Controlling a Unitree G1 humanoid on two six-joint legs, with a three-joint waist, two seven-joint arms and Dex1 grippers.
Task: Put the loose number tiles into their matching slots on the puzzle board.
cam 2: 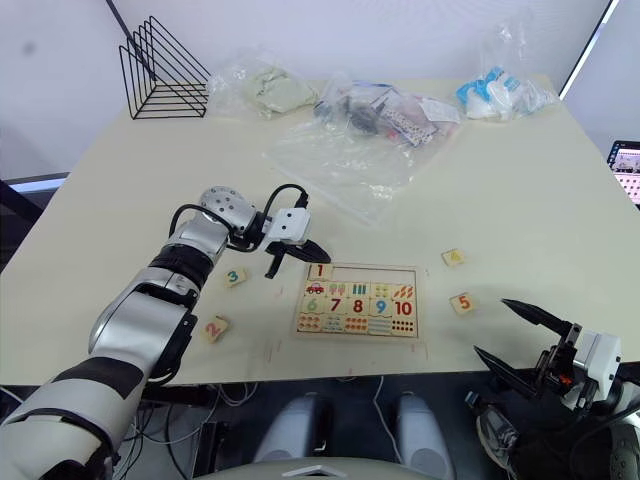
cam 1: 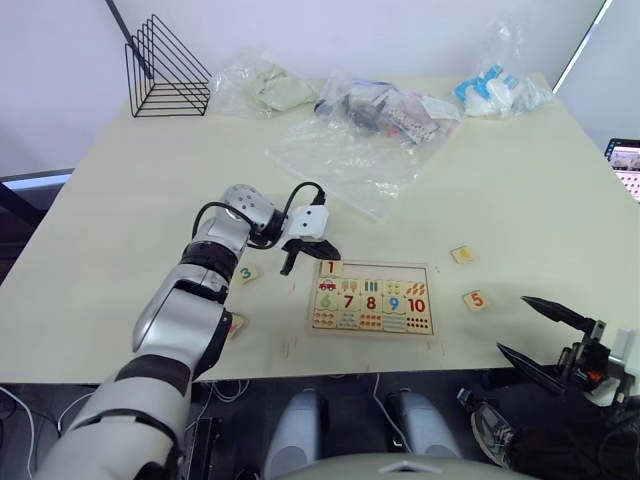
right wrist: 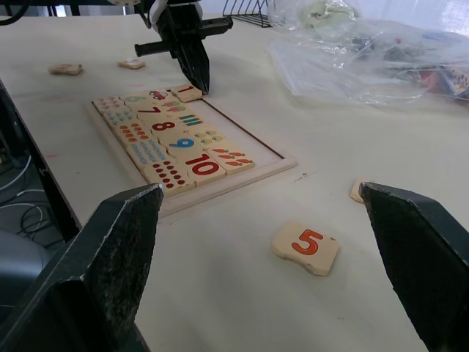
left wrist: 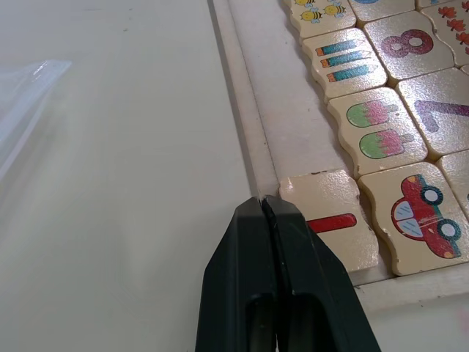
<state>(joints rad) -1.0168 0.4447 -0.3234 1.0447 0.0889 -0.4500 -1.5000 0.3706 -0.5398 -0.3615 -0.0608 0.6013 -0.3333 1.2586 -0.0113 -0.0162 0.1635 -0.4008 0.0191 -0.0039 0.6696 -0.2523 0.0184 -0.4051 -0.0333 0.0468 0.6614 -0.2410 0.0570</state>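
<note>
A wooden puzzle board (cam 1: 372,326) lies near the front edge of the bench (cam 1: 520,190), and the first of five loose number tiles is going in. Tile 1 (cam 1: 330,267) sits at the board's far left corner, at the left end of the otherwise bare top row of slots (cam 1: 385,270); in the left wrist view it looks slightly askew and perhaps riding on the rim rather than dropped flat, though that is hard to judge. The left claw (cam 1: 296,256) hovers at that corner with its two black fingers pressed together, tips just beside the tile's outer edge and holding nothing, which suggests it is nudging the tile home rather than carrying it. The right claw (cam 2: 520,338) hangs spread wide and empty off the front right corner of the bench. Four tiles wait on the bench: tile 3 (cam 1: 245,273) just left of the board, tile 2 (cam 2: 215,329) nearer the front left edge, tile 4 (cam 1: 461,255) and tile 5 (cam 1: 476,299) to the right of the board. Clear plastic bags (cam 1: 350,165) and a black wire rack (cam 1: 165,70) sit toward the far edge, well apart from the work. The next move likely calls for a light push to settle tile 1 square in its slot, then a reach to tile 2, which must be pinched by its edges and set in the slot beside it.
</note>
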